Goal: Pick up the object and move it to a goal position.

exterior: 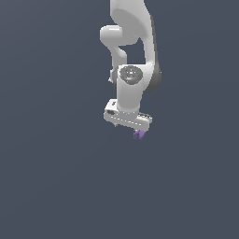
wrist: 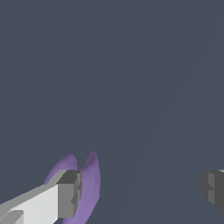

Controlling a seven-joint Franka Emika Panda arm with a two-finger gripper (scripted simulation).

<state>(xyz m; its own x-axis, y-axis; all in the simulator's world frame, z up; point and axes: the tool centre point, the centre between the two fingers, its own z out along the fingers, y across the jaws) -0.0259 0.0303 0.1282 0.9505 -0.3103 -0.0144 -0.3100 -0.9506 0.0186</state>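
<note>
White Panda gripper w/ fingers spread wide. Tiny purple jagged two-lobed object sits right beside one grey fingertip, far from the other. Likely pre-grasp: re-centre over obj, then close slowly so it isn't nudged aside.

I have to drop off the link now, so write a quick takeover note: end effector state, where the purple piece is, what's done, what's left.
End effector: open, fingers wide apart and nothing clamped.
Purple piece: lies against one finger, far from the other finger. In the exterior view it peeks out just under the end effector as a purple piece.
Done: the arm is positioned over the piece.
Left: centre on it, shut, lift, carry to the goal. No goal marker shows in either view.
</note>
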